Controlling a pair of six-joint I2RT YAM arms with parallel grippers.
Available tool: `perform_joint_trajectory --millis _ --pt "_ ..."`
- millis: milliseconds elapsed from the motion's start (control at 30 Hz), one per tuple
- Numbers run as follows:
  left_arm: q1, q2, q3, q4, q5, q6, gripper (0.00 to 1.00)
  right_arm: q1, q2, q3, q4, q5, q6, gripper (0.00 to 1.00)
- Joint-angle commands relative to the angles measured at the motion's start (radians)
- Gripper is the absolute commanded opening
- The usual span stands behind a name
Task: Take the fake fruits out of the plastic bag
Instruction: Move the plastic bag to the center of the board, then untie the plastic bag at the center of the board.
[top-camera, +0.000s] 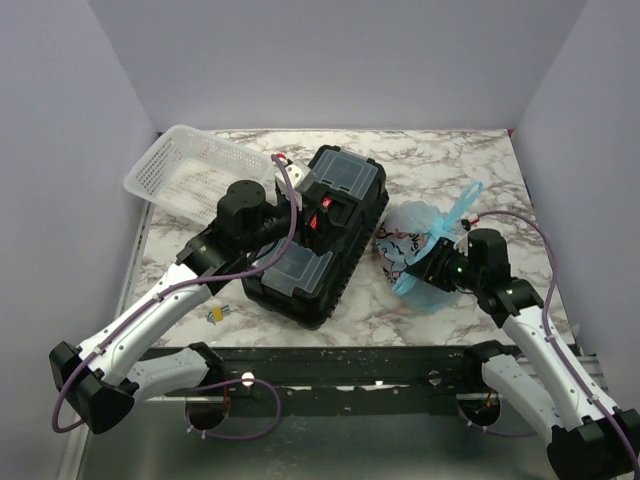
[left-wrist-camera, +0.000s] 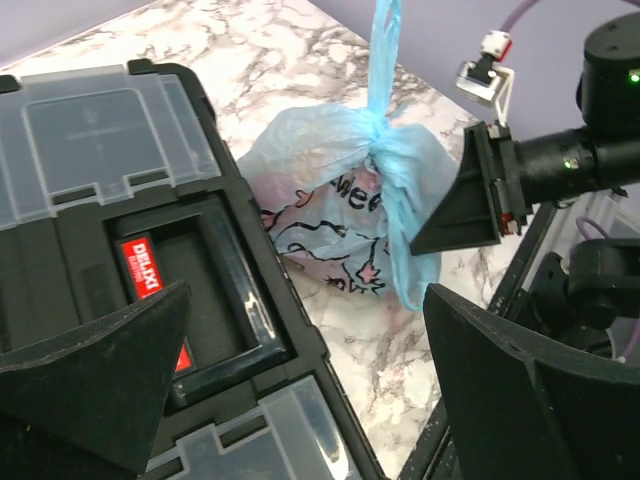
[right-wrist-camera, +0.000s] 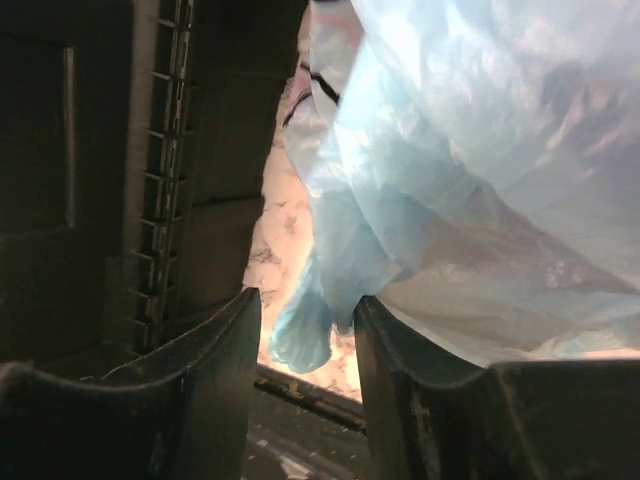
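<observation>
The light-blue plastic bag (top-camera: 418, 243) with a pink-and-white cartoon print lies on the marble table, right of the black toolbox, its knotted top pointing to the far right. It also shows in the left wrist view (left-wrist-camera: 330, 190) and fills the right wrist view (right-wrist-camera: 480, 180). The fake fruits are hidden inside it. My right gripper (top-camera: 432, 268) is at the bag's near side, open, with a loose blue flap (right-wrist-camera: 315, 300) hanging between its fingers (right-wrist-camera: 205, 385), not pinched. My left gripper (top-camera: 305, 225) hovers over the toolbox, wide open and empty (left-wrist-camera: 310, 400).
The black toolbox (top-camera: 320, 240) with clear lid compartments and a red label lies diagonally in the middle. A white mesh basket (top-camera: 190, 170) leans at the back left. A tiny yellow-blue item (top-camera: 215, 314) lies near the front edge. Grey walls enclose the table.
</observation>
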Motion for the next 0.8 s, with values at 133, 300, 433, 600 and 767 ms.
perform_joint_trajectory --millis 133,300,433,600,767 --pt "-0.048 0.027 0.033 -0.040 -0.040 0.059 0.98 0.006 -0.026 0.076 -0.041 0.237 0.039 0.60" --pt "-0.068 0.031 0.032 -0.040 -0.033 0.055 0.98 0.006 -0.045 0.115 -0.079 0.447 0.079 0.63" --pt "-0.112 0.046 0.040 -0.059 -0.078 0.090 0.98 0.006 -0.030 0.147 -0.085 0.538 0.066 0.71" --pt "-0.127 0.069 0.038 -0.058 -0.084 0.091 0.98 0.006 0.059 0.205 -0.128 0.670 0.041 0.72" --pt "-0.157 0.086 0.038 -0.058 -0.083 0.094 0.98 0.006 0.105 0.200 -0.062 0.667 0.004 0.61"
